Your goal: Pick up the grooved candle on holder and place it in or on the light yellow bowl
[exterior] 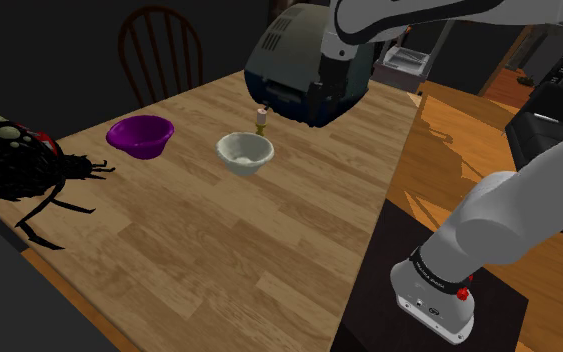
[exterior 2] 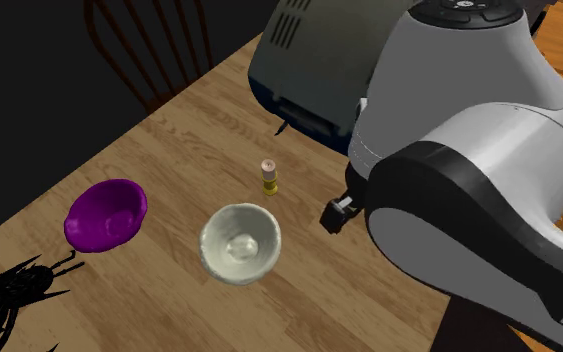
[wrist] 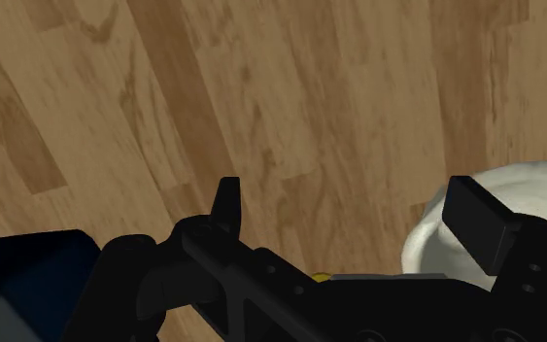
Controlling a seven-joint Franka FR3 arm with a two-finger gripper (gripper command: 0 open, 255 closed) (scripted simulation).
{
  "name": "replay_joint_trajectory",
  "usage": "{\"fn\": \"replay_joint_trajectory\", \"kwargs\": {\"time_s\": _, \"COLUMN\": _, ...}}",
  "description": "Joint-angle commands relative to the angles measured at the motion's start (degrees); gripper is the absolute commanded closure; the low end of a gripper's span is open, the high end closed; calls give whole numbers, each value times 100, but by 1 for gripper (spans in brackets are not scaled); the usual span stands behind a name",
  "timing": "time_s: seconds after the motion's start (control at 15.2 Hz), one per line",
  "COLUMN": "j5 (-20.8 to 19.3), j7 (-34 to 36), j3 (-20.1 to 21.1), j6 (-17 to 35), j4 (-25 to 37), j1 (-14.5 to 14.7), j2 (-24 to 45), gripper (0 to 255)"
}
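Note:
The small grooved candle (exterior: 261, 119) stands upright on its yellow holder on the wooden table, just behind the pale bowl (exterior: 245, 153). From the second exterior view, the candle (exterior 2: 268, 176) is a short way from the bowl (exterior 2: 240, 242). My gripper (wrist: 354, 222) hangs above the table, open, with only bare wood between its fingers. The bowl's rim (wrist: 538, 185) lies beside one finger (wrist: 480, 225), and a yellow speck of the holder (wrist: 320, 277) peeks past the hand. One black finger (exterior 2: 336, 213) sticks out from behind the arm, beside the candle.
A dark blue-grey appliance (exterior: 299, 60) sits at the table's far end, close behind the candle. A purple bowl (exterior: 141, 135) lies to the shoulder view's left. A large black spider figure (exterior: 19, 160) covers the left edge. A wooden chair (exterior: 159, 45) stands behind.

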Motion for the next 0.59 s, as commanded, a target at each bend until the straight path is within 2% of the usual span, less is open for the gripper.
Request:
{"fn": "replay_joint_trajectory", "kwargs": {"time_s": 0.0, "j5": 25, "j7": 24, "j3": 20, "j6": 136, "j4": 338, "j1": 23, "j2": 437, "gripper": 0}}
{"fn": "replay_joint_trajectory", "kwargs": {"time_s": 0.53, "j5": 89, "j7": 85, "j3": 74, "j6": 465, "j4": 1877, "j1": 82, "j2": 2182, "gripper": 0}}
